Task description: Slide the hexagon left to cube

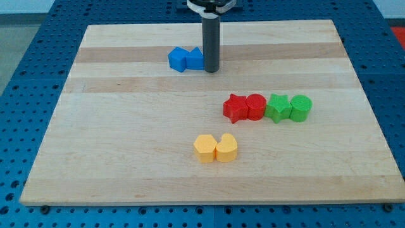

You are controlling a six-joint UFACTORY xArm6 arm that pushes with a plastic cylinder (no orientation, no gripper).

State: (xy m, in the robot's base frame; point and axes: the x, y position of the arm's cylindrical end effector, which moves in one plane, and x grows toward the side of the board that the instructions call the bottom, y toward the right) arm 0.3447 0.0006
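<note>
A yellow hexagon (204,148) lies low in the middle of the wooden board (126,158), touching a yellow heart-like block (226,147) on its right. A blue cube (178,59) sits near the view's top, touching a second blue block (195,58) on its right, whose shape I cannot make out. My tip (211,71) rests on the board against the right side of that second blue block. It is far above the yellow hexagon in the view.
A row of blocks lies right of centre: a red star (235,107), a red cylinder (255,107), a green star (277,107) and a green cylinder (300,108). A blue perforated table surrounds the board.
</note>
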